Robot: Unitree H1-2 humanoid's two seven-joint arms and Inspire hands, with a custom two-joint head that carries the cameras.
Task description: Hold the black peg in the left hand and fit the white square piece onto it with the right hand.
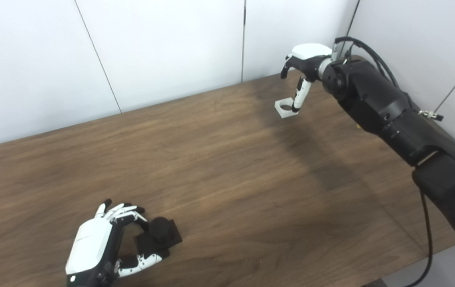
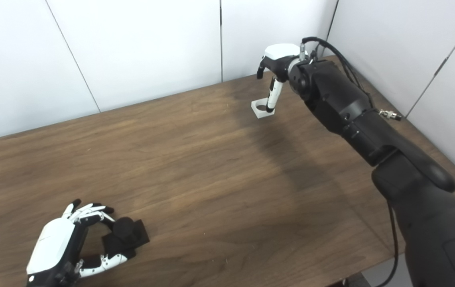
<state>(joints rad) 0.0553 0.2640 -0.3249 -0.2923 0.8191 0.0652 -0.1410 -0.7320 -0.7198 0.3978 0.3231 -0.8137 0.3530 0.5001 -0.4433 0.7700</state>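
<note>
Left hand [image 1: 95,247] sits low at the near-left of the table [image 1: 219,167], fingers [image 1: 121,210] and thumb curled around the black peg [image 1: 158,234], which stands on its square base flat on the wood; fingertips look to be touching or just beside the base, but I can't tell if the grip is actually loaded yet. Before lifting, get contact on two opposite sides of the base, low down, and leave the round post on top fully exposed. Keep the post upright once it's off the table. Far right, right hand [image 1: 305,63] hangs over the white square piece [image 1: 286,109] at the back of the table, near the wall. One finger reaches down to the piece's right edge, the rest are spread above, so nothing is pinched yet and the piece looks to be resting on the wood. Grab it by the outer edges, not across the round hole in its middle, or the fingers will block the post. The two parts are well apart, so secure both grips first, then bring them together.
</note>
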